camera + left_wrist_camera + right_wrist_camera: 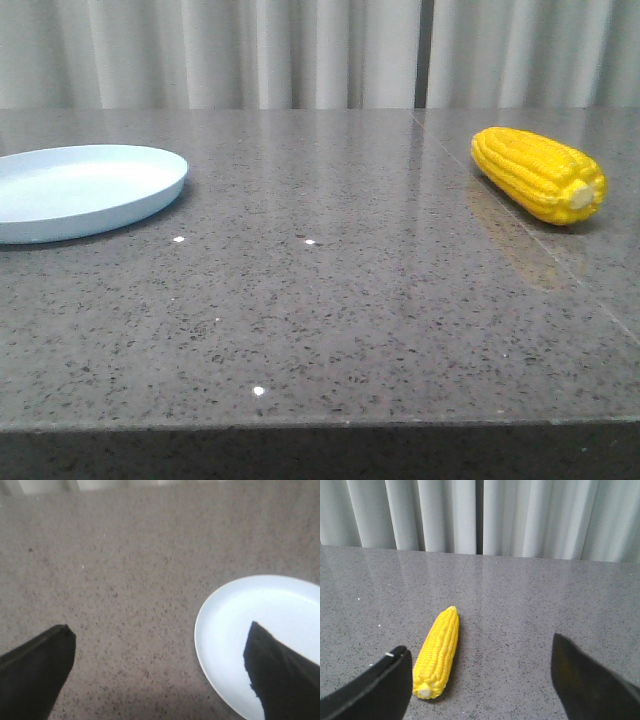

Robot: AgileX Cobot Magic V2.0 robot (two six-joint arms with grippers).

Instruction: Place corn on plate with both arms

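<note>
Grey speckled stone forms the bench (pixel 330 310). Far left of the corn, the pale blue plate (pixel 80 190) rests empty. That corn (pixel 540 175) lies flat on the bench, untouched. Both arms' fingers (pixel 35 672) (pixel 375 690) are spread wide, holding nothing.

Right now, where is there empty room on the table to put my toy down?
The big bare stretch of the table lies between the plate on the left and the corn on the right, and it runs up to the near edge. The plate itself holds nothing. No spot looks crowded; only those two things sit there.
</note>
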